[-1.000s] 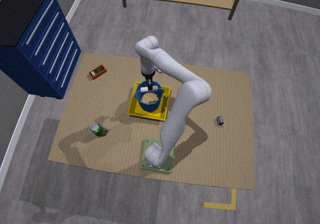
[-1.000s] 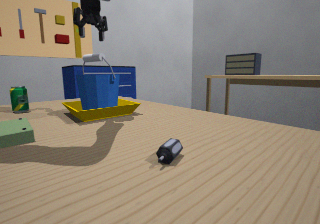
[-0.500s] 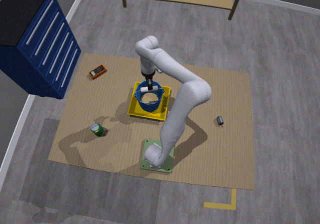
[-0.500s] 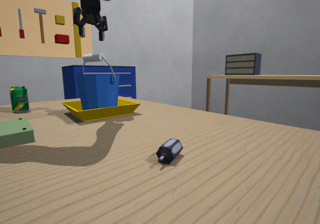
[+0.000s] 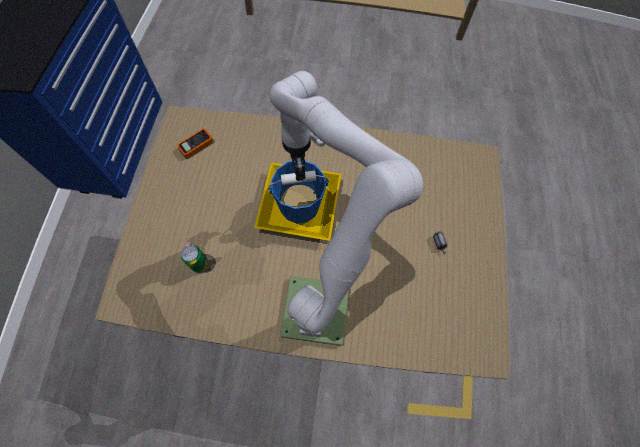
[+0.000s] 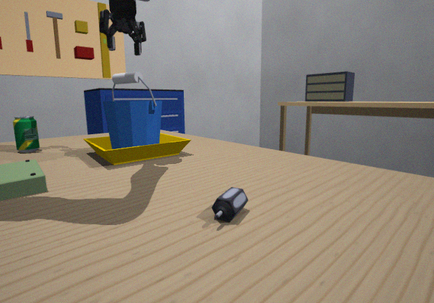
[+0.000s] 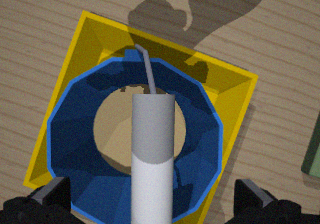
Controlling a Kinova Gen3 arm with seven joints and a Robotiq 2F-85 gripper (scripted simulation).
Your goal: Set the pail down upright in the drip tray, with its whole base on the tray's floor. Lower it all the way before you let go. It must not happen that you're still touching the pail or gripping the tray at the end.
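Note:
The blue pail (image 5: 298, 207) (image 6: 133, 123) (image 7: 75, 139) stands upright inside the yellow drip tray (image 5: 268, 218) (image 6: 136, 152) (image 7: 230, 99). Its wire handle stands up with the white grip (image 5: 294, 177) (image 6: 127, 77) (image 7: 152, 154) at the top. My gripper (image 6: 123, 49) (image 5: 297, 165) is open and empty. It hangs straight above the grip with a clear gap below the fingertips. In the wrist view the two dark fingers show at the bottom corners, well apart on either side of the grip.
A green can (image 5: 193, 258) (image 6: 26, 133) stands left of the tray. An orange multimeter (image 5: 194, 142) lies at the back left. A small dark motor (image 5: 439, 240) (image 6: 229, 203) lies to the right. The green base plate (image 5: 338, 328) (image 6: 21, 179), a blue drawer cabinet (image 5: 77, 85) and a wooden table (image 6: 357, 107) are around.

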